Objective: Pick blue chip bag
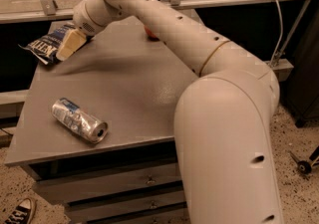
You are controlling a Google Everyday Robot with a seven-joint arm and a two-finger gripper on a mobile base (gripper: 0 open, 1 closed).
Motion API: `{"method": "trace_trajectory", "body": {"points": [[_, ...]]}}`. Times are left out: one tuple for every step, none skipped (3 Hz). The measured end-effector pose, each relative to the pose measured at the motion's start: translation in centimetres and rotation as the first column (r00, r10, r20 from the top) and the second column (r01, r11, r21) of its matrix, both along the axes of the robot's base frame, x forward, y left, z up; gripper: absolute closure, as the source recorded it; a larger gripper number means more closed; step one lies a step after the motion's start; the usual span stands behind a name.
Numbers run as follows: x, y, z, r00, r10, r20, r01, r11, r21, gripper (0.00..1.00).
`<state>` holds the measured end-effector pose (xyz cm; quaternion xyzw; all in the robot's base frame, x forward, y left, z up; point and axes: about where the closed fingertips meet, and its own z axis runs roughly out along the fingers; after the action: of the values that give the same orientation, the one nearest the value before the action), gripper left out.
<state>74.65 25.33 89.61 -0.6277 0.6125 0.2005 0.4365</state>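
The blue chip bag [46, 45] lies flat at the far left corner of the grey table [134, 98], dark navy with white lettering, partly hanging over the left edge. My gripper [66, 48] reaches across the table on the white arm [164, 24] and sits right over the bag's right end, covering part of it. Its white housing and pale tan fingers [70, 44] show.
A crushed silver-and-blue drink can [79, 121] lies on its side near the table's front left. A red fruit [149, 32] is mostly hidden behind the arm at the back. Drawers sit below the tabletop. A metal rail runs behind the table.
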Motion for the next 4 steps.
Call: {"method": "trace_trajectory", "body": {"points": [[1.2,2.5,-1.3,0.9997,0.002,-0.025,-0.002,1.0,0.012,0.0],[1.9,4.5,-2.9,0.9971,0.008,-0.075,-0.008,1.0,0.008,0.25],[2.1,5.1,-3.8,0.9945,0.008,-0.105,-0.008,1.0,0.003,0.56],[2.0,5.1,-4.0,0.9937,0.004,-0.112,-0.004,1.0,0.002,0.79]]}}
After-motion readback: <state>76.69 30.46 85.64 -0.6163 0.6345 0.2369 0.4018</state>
